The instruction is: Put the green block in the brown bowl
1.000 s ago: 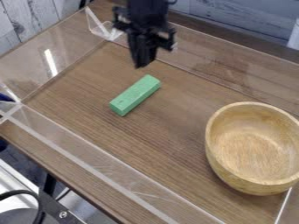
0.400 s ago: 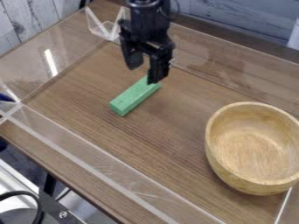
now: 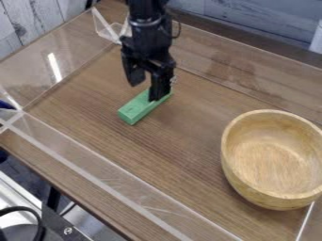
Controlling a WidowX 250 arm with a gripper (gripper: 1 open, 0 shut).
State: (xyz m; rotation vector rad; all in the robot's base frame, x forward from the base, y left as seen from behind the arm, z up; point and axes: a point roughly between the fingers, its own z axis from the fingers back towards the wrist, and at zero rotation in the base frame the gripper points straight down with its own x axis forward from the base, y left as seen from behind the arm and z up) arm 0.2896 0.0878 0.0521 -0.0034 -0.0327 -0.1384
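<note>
Camera view: black tool [image 3: 146, 87], jaws spread, straddles the small green rectangular block [image 3: 145, 107].
Done: nothing gripped.
Left: grasp, carry to round tan wooden bowl [image 3: 239, 158].

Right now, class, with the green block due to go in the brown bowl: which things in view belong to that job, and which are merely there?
Belongs to the job:
green block, lying on the table
brown bowl, empty
hand, open, pointing down over the block

Merely there:
wooden table
clear wall around the table

Dark wood-grain table [image 3: 138, 169] w/ clear acrylic walls [image 3: 75, 160]; whitish planks [image 3: 32, 24] behind, maybe wall.
</note>
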